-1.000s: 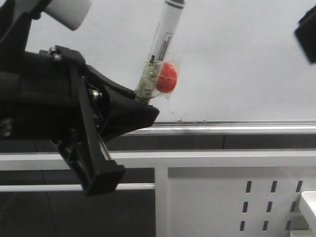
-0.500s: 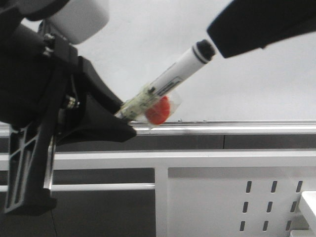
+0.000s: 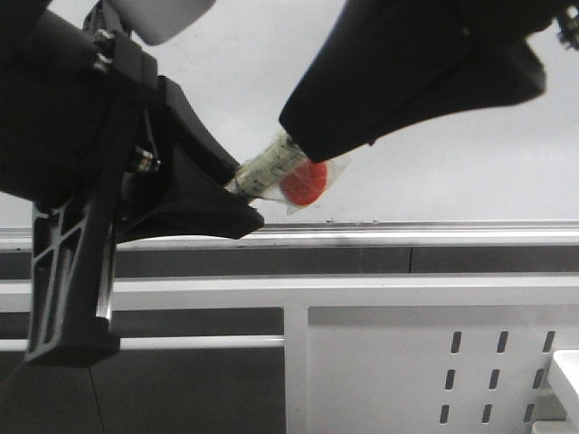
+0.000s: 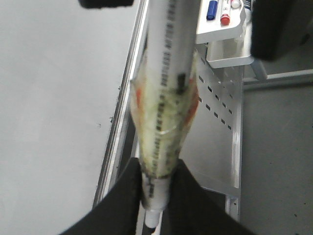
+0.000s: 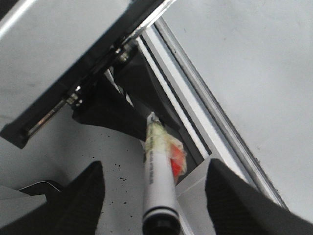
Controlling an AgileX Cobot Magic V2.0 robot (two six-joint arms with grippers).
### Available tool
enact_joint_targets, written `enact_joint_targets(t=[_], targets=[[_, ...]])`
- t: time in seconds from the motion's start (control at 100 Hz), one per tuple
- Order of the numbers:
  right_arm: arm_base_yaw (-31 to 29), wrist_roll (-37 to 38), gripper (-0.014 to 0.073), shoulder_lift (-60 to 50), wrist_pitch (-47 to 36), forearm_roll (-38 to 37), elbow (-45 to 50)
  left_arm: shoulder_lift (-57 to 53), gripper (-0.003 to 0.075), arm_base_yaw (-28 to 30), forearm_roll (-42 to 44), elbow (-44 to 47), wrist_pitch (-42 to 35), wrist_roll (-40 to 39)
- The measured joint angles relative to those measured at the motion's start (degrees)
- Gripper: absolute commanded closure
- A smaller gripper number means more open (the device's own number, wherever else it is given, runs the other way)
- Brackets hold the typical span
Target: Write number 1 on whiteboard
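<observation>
A white marker (image 3: 271, 165) is seen gripped at one end between the pressed-together fingers of the left gripper (image 4: 156, 188), in front of the whiteboard (image 3: 470, 172). The pen is wrapped in clear, yellowed tape (image 4: 164, 122) with a red round piece (image 3: 302, 183) bound to its side. Black print runs along the barrel in the left wrist view, but it is too blurred to be read; no brand can be made out.

The right gripper (image 5: 155, 208) is shown with its two dark fingers (image 5: 85, 198) spread wide on either side of the marker's black-banded end, without touching it in the right wrist view. In the front view the same gripper appears as a large black mass that hides the upper part of the pen, so that only the taped section and the red piece are visible between the two grippers.

The whiteboard fills the background as a pale grey surface, with its silver rail (image 3: 434, 232) along the lower edge. No written stroke can be seen on the visible part of the board; only tiny dark specks are noted near the rail in the left wrist view. Below the rail lies a white panel (image 3: 434, 362) with slotted holes. A tray (image 4: 222, 29) holding a blue and a red item is cut off at the edge of the left wrist view.
</observation>
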Motion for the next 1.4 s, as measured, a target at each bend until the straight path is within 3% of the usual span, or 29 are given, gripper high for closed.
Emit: enact_joint_targets(t=[0.08, 0.17, 0.24, 0.36, 0.53, 0.63, 0.75, 0.85, 1.03, 1.26, 1.33, 1.4], targets=[[0.0, 0.0, 0.0203, 0.5, -0.2, 0.1, 0.0, 0.0, 0.074, 0.0, 0.0, 0.0, 0.0, 0.0], [0.0, 0.0, 0.0293, 0.9, -0.3, 0.1, 0.0, 0.0, 0.074, 0.0, 0.0, 0.0, 0.0, 0.0], [0.0, 0.0, 0.0404, 1.1, -0.5, 0.1, 0.0, 0.0, 0.074, 0.0, 0.0, 0.0, 0.0, 0.0], [0.0, 0.0, 0.0674, 1.1, -0.5, 0.1, 0.0, 0.0, 0.074, 0.0, 0.0, 0.0, 0.0, 0.1], [0.0, 0.0, 0.0665, 1.1, -0.5, 0.1, 0.0, 0.0, 0.0727, 0.0, 0.0, 0.0, 0.0, 0.1], [0.0, -0.1, 0.0666, 1.1, -0.5, 0.1, 0.0, 0.0, 0.0608, 0.0, 0.0, 0.0, 0.0, 0.1], [0.0, -0.1, 0.0666, 1.1, -0.8, 0.1, 0.0, -0.1, 0.0337, 0.0, 0.0, 0.0, -0.7, 0.1], [0.0, -0.1, 0.0666, 1.1, -0.8, 0.2, 0.0, -0.6, 0.0236, 0.0, -0.7, 0.0, -2.3, 0.1], [0.0, -0.1, 0.0665, 1.1, -0.9, 0.3, 0.0, -3.8, 0.0297, 0.0, -7.2, -0.1, -0.7, 0.1], [-1.0, 0.3, 0.0663, -2.5, -1.6, 0.4, 0.0, -16.3, 0.0411, 0.0, -13.2, 0.5, -0.3, 0.1], [-2.6, 0.8, 0.0663, -4.2, -1.9, 0.4, 0.9, -20.3, 0.0479, 0.8, -15.7, 1.5, -0.3, 0.1], [-4.5, 1.3, 0.0663, -6.3, -2.7, 0.4, 2.6, -24.1, 0.06, 2.1, -17.9, 2.9, -0.3, 0.1]])
